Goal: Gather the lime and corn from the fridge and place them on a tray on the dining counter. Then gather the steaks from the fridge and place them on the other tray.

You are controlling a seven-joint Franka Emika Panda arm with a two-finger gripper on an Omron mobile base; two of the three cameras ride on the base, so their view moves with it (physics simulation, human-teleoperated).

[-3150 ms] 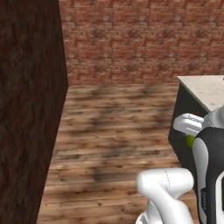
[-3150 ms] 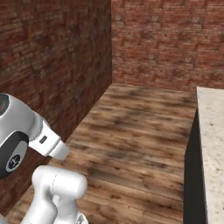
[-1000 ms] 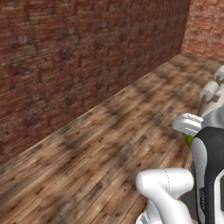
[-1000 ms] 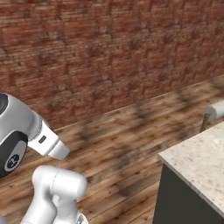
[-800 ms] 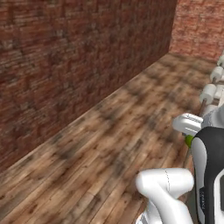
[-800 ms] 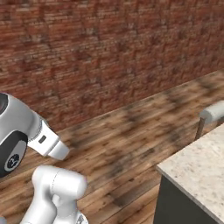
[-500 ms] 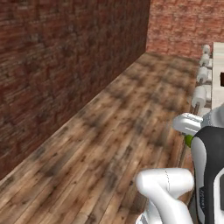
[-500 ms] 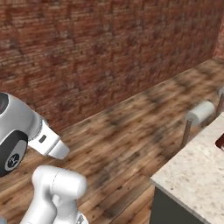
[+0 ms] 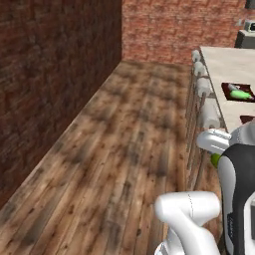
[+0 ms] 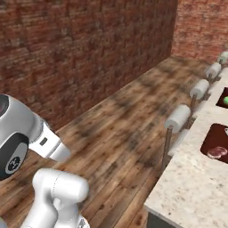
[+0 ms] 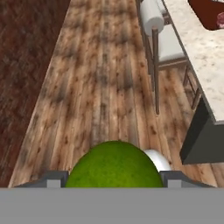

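Since the whole picture has swung round over the last second, that's the base turning, not stuff moving. Before it was mostly brick wall with just a corner of stone. Now you're looking down the length of the dining tabletop [image 10: 191, 187], and both trays have come into sight.

Nearest in, the tool [image 11: 114, 181] is clamped on the lime [image 11: 113, 168], one finger tip on each side of it. You can also spot it as a green dot by the arm in the left base view. So I'd say this is the carry leg: lime already out of the fridge, drop-off not yet done.

Counts, working outward:
- 1 lime, in the tool.
- 4 white-cushioned bar stools [image 10: 178, 116] along the tabletop's edge.
- 2 dark trays. The near tray [image 10: 213, 133] has 1 steak [image 10: 217, 152] on it, and the far tray [image 9: 230, 88] holds something green, maybe the corn, but it's too small to tell.

My guess is the lime belongs on the far one.
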